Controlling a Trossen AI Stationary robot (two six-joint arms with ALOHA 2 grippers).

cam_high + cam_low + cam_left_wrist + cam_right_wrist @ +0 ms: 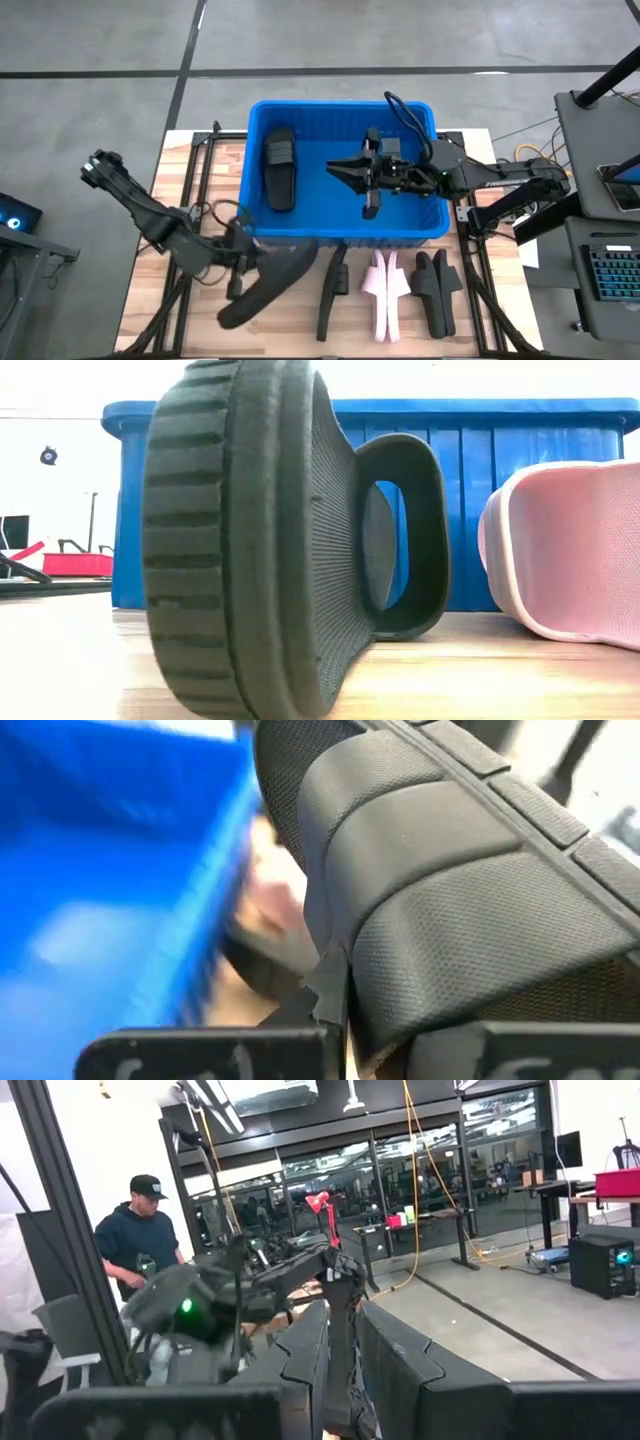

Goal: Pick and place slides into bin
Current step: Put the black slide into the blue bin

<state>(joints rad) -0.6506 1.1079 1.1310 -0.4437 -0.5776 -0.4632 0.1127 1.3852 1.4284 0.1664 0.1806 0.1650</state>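
My left gripper [243, 262] is shut on a black slide [272, 285] in front of the blue bin [262, 228], near its left corner. Another black slide [279, 170] lies flat in the bin's left half. On the table in front of the bin, one black slide [290, 540] stands on its side edge. Two pink slides [385, 290] and two more black ones [436, 290] lie to its right. My right gripper [335, 170] hovers over the bin's middle with its fingers close together and nothing in them. My left gripper pinches a thin edge of the black slide [328, 982] beside its ribbed strap [450, 910] between its two fingers. The fingers come from the table's left, slanting a little downward. The slide juts out past them toward the near edge and the bin's front wall, apparently off the table.
The bin [500, 460] fills the table's far middle. A person [135, 1240] stands in the room beyond the table's left side. Bare wood [150, 310] lies at the near left, and cables and a desk stand off the table's right.
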